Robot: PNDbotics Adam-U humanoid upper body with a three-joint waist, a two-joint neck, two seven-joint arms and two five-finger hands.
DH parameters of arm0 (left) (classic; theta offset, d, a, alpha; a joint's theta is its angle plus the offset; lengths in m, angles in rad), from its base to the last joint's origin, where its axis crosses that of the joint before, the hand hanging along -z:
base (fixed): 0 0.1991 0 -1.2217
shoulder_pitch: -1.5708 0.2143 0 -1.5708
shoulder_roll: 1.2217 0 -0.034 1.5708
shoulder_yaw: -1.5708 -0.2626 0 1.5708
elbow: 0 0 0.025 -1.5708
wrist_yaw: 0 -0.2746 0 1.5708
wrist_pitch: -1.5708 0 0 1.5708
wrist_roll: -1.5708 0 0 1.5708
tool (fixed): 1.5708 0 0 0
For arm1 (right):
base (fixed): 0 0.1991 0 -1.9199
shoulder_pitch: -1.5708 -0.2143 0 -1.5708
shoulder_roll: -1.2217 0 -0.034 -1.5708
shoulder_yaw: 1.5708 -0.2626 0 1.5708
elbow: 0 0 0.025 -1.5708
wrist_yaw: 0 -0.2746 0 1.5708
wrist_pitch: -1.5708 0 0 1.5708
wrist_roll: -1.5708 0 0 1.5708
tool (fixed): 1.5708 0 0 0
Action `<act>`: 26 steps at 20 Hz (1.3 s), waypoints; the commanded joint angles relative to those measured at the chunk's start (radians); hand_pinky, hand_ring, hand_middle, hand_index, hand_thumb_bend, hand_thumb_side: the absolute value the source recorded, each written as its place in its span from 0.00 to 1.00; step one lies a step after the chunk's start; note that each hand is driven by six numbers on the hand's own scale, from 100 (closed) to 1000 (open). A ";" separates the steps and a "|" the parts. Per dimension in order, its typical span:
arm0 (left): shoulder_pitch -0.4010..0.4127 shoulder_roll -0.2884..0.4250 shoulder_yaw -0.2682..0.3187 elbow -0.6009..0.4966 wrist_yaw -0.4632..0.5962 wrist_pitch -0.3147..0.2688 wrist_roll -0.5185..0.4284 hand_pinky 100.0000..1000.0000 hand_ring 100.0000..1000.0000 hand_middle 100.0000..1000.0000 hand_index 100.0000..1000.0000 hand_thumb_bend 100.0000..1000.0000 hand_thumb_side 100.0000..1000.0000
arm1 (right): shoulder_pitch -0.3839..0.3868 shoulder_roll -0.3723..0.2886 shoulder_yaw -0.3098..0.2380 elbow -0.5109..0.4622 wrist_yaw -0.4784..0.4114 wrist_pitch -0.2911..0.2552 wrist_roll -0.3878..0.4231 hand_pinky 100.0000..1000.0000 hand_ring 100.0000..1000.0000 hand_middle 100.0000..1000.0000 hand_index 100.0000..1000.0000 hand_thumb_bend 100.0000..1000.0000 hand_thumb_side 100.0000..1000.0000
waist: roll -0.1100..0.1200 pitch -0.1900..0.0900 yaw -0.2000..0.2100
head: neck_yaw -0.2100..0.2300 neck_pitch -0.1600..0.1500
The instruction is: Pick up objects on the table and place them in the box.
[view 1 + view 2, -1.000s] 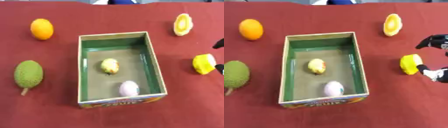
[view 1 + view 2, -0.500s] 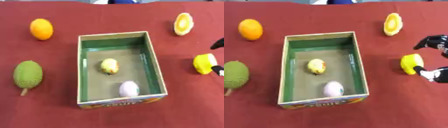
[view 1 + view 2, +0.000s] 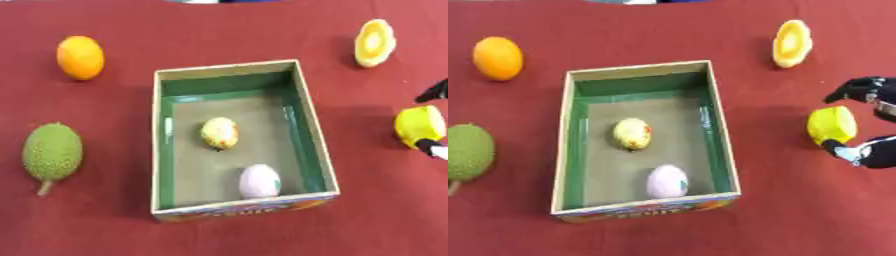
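Bracketing the yellow fruit (image 3: 831,124), right hand (image 3: 866,150) fingers curl either side, contact unclear; rounded piece may roll or slip free before reaching box (image 3: 721,131); left hand unseen.

Box (image 3: 721,131) sits mid-bench (image 3: 798,220); its walls block low passes, top open. Inside, yellow fruit (image 3: 633,133) at centre, pale egg-shaped thing (image 3: 667,181) toward 6 o'clock; far end bare. Right robot hand (image 3: 866,150) brackets yellow lemon (image 3: 831,125) at 3 o'clock. Clear strip between lemon and box wall. Orange (image 3: 497,58) at 10, green fruit (image 3: 467,152) at 9, halved fruit (image 3: 791,43) at 1, all well apart.
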 commanded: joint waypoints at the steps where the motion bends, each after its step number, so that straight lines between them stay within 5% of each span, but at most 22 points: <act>1: -0.013 0.018 0.001 -0.020 0.007 -0.001 -0.003 0.72 0.57 0.56 0.79 0.00 0.49 | -0.020 -0.017 -0.009 0.024 0.013 -0.001 0.008 0.85 0.85 0.82 0.87 0.27 0.47 | 0.000 -0.012 0.004 | -0.005 -0.017; 18: -0.018 0.016 -0.002 -0.020 0.016 -0.003 -0.007 0.72 0.57 0.56 0.79 0.00 0.50 | -0.050 -0.004 -0.016 0.132 0.083 0.002 0.046 0.84 0.83 0.76 0.86 0.35 0.58 | 0.008 0.008 0.010 | -0.008 -0.023; 21: -0.018 0.015 -0.002 -0.020 0.017 -0.004 -0.007 0.72 0.57 0.56 0.79 0.00 0.50 | -0.053 0.001 -0.015 0.135 0.088 -0.001 0.047 0.83 0.78 0.68 0.83 0.29 0.55 | 0.006 0.007 0.010 | -0.007 -0.023; 26: -0.018 0.013 -0.002 -0.020 0.018 -0.004 -0.008 0.72 0.57 0.56 0.79 0.00 0.50 | -0.059 0.013 -0.014 0.093 0.036 -0.018 0.007 0.79 0.69 0.52 0.71 0.06 0.42 | 0.003 0.005 0.010 | -0.005 -0.020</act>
